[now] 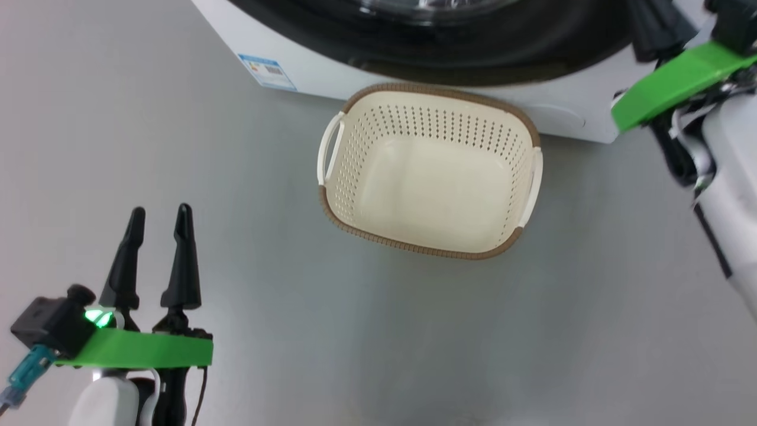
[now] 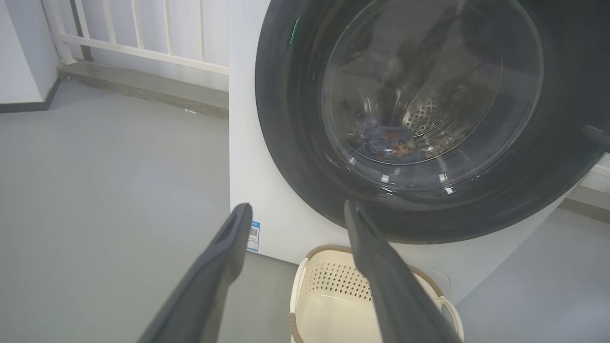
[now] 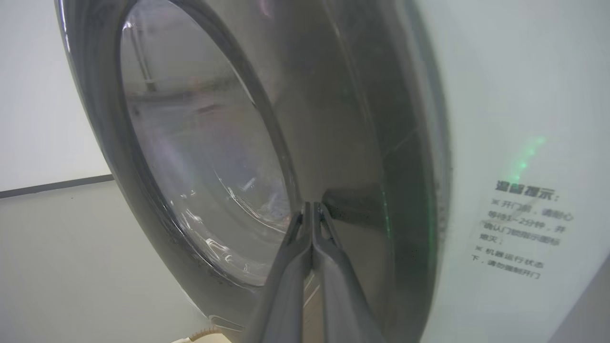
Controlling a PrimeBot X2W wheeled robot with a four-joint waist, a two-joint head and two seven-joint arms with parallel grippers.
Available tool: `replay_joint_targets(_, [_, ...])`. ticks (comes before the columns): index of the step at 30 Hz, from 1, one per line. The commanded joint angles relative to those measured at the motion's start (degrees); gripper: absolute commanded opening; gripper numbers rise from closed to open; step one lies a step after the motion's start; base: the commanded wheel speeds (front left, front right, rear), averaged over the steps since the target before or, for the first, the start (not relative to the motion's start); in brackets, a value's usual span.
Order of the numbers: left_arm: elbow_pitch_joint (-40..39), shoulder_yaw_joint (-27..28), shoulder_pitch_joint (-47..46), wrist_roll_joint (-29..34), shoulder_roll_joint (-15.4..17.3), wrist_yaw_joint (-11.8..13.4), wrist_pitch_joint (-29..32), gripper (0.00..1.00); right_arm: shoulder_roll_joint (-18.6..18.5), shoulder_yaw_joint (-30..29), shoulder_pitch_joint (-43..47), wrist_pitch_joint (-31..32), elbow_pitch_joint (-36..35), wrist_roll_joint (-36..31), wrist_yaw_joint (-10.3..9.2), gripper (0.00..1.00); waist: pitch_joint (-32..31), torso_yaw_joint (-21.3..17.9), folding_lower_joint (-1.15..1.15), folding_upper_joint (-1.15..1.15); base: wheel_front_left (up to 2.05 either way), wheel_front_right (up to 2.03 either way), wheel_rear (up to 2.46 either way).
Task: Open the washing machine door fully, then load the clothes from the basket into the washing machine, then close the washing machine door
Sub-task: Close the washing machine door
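From the head, the basket (image 1: 366,177) sits on the grey floor (image 1: 177,148), just near the front of the washing machine (image 1: 331,71), and it has nothing in it. The left gripper (image 1: 161,212) is down at the near left, well away from the basket, with its two fingers wide apart and nothing between them. From the left wrist, the big round door (image 2: 295,143) looks shut, or almost shut, against the white front. The clothes (image 2: 386,143) lie low inside the drum, behind the glass. So the loading looks done, and the job now is shutting the door. From the right wrist, the right gripper (image 3: 312,209) has its two fingers pressed tight together, holding nothing. Its tips touch the dark ring of the door, just right of the glass window (image 3: 200,166). I cannot tell if the door has clicked shut. To do it well, I think the right gripper should push straight in on the dark ring, not on the glass, slowly and firmly, until the door sits flat all round. The left arm should stay back and not bump the basket.
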Motion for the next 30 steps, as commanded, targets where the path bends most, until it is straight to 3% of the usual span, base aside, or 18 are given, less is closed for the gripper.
replay_joint_targets(1, [-1.6,1.8,-1.6,-0.3,2.1,-0.1,-0.4,1.00,-0.5,-1.3,-1.8,-0.3,-0.2,-1.3,-0.03,0.00,2.3,0.5,0.00,0.00,0.00,0.00,0.00])
replay_joint_targets(9, [-1.4,1.7,-2.8,-0.5,1.7,-0.1,-0.4,1.00,1.1,-8.8,-6.1,-0.3,2.1,-6.8,-0.03,0.00,3.0,0.6,0.00,0.00,0.00,0.00,0.00])
replay_joint_targets(20, [-0.7,2.0,-2.2,-0.1,1.9,-0.1,-0.4,1.00,3.5,-9.9,-1.7,-0.3,1.9,-8.2,-0.03,0.00,-0.1,-0.5,0.00,0.00,0.00,0.00,0.00])
replay_joint_targets(21, [-0.6,2.0,-2.1,-0.1,2.0,-0.1,-0.4,1.00,3.7,-9.8,-1.0,-0.3,1.6,-8.2,-0.03,0.05,-0.5,-0.7,0.00,0.00,0.00,0.00,0.00])
replay_joint_targets(22, [-0.6,2.0,-2.0,0.0,2.1,-0.1,-0.4,1.00,3.8,-9.7,-0.3,-0.3,1.3,-8.1,-0.03,0.21,-1.0,-0.9,0.00,0.00,0.00,0.00,0.00])
replay_joint_targets(23, [-0.6,2.1,-1.8,0.1,2.1,-0.1,-0.4,1.00,3.9,-9.4,0.5,-0.3,1.0,-8.3,-0.03,0.43,-1.5,-1.1,0.00,0.00,0.00,0.00,0.00])
replay_joint_targets(24, [-0.5,2.2,-1.6,0.2,2.2,-0.1,-0.4,1.00,3.9,-9.0,1.2,-0.3,0.6,-8.7,-0.03,0.84,-2.1,-1.5,0.00,0.00,0.00,0.00,0.00])
replay_joint_targets(25, [-0.5,2.3,-1.4,0.3,2.3,-0.1,-0.4,1.00,4.0,-8.8,2.0,-0.3,0.2,-8.9,-0.03,1.00,-2.6,-1.8,0.00,0.00,0.00,0.00,0.00])
replay_joint_targets(30, [-0.4,2.2,-0.3,0.8,2.7,-0.1,-0.4,1.00,5.1,-9.0,6.3,-0.3,-3.0,-7.9,-0.03,1.00,-5.7,-4.0,0.00,0.00,0.00,0.00,0.00])
